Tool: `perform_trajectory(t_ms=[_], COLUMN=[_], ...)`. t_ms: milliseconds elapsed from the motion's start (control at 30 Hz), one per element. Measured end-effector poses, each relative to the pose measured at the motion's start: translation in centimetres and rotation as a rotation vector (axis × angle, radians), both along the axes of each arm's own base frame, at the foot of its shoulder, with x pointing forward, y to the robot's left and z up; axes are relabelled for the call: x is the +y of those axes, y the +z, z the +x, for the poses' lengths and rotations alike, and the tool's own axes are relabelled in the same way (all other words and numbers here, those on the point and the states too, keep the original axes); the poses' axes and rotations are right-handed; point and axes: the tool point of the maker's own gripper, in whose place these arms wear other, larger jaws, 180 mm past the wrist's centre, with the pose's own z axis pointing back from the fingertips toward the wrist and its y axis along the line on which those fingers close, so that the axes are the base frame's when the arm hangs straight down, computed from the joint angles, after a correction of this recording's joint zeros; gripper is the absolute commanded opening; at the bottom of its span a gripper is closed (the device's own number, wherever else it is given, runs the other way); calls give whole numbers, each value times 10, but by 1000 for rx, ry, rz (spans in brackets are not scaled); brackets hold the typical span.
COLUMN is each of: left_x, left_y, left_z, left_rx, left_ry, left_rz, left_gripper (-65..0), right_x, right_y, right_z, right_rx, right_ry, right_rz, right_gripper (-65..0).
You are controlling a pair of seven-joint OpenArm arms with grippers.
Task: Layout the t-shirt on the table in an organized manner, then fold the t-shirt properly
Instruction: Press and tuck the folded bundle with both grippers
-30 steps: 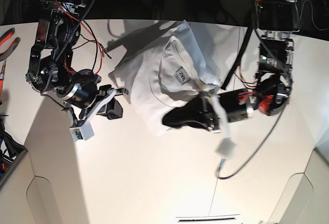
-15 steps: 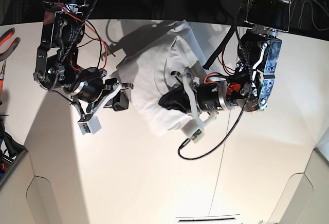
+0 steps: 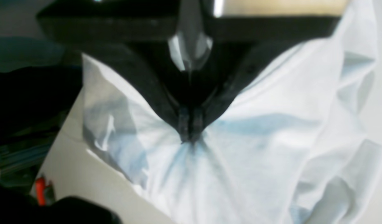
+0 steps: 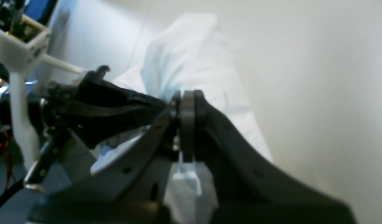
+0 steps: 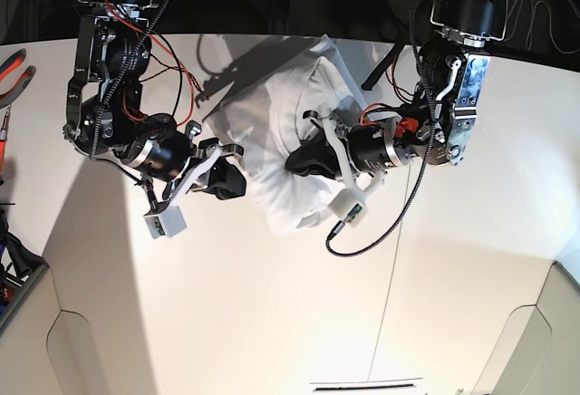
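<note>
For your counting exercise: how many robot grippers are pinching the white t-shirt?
At least 1. The left gripper pinches the crumpled white cotton t-shirt at its right side in the base view; the right gripper is shut near its left edge there, but whether on cloth cannot be told. Only the left can be counted for certain.

Robotics lab, bare off-white table (image 5: 272,322), exposed red wiring (image 5: 136,37) on arms, red-handled pliers (image 5: 14,73) at edge.

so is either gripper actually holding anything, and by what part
The left one is, for certain. The left gripper is shut on a pinch of the t-shirt in mid-fabric. The right gripper is shut too; whether on fabric, and if so which part, cannot be told.
</note>
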Motion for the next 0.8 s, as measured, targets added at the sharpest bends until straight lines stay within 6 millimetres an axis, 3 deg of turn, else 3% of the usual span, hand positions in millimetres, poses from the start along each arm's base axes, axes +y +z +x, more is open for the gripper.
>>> perform_trajectory(t_ms=[167,300,567,800], left_x=[3,5,15,16], left_y=[-1,-2,-10,-11], left_z=[3,5,11,11], left_rx=[-34,-35,-34,-33], left_ry=[0,16,64,65], left_rz=[30,37,103,112], left_gripper=[-650,-650,-650,-650], right_x=[25,36,16,2], right_y=[4,-6,-34,-96], right_z=[-6,-9,-10,-20], right_rx=[-23,-52,2,116], right_ry=[89,146,111,27], right_rz=[-6,-119,-202,-176], right_gripper=[-650,-650,-650,-650])
